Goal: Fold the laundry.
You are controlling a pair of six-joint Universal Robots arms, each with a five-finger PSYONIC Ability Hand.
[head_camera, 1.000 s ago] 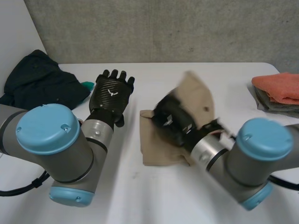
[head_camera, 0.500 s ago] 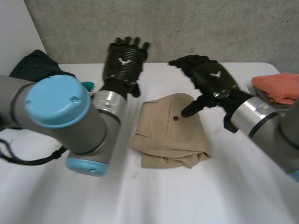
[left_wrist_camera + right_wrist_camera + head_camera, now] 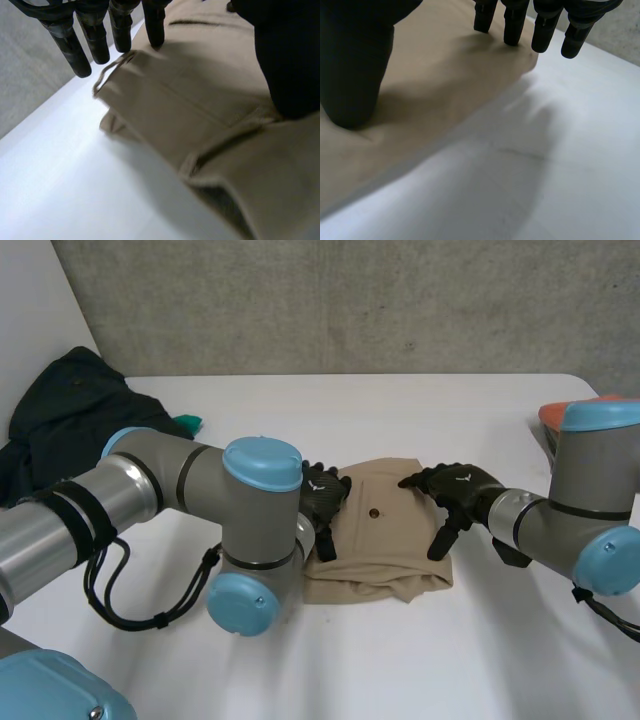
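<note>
On shorts (image 3: 385, 540), left robot hand (image 3: 322, 500) (half behind arm (image 3: 255, 530)), right robot hand (image 3: 458, 488) press straight-fingered.

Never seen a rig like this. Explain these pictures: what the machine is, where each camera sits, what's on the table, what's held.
It is a two-armed robot; each arm ends in a robot hand. The wide picture looks down from between the arms; the other two come from wrist cameras looking along each palm. On the white table lies a folded tan garment, with a dark clothes pile and an orange cloth nearby. The left robot hand and right robot hand press on the garment's opposite sides, fingers straight. Nothing is gripped.
</note>
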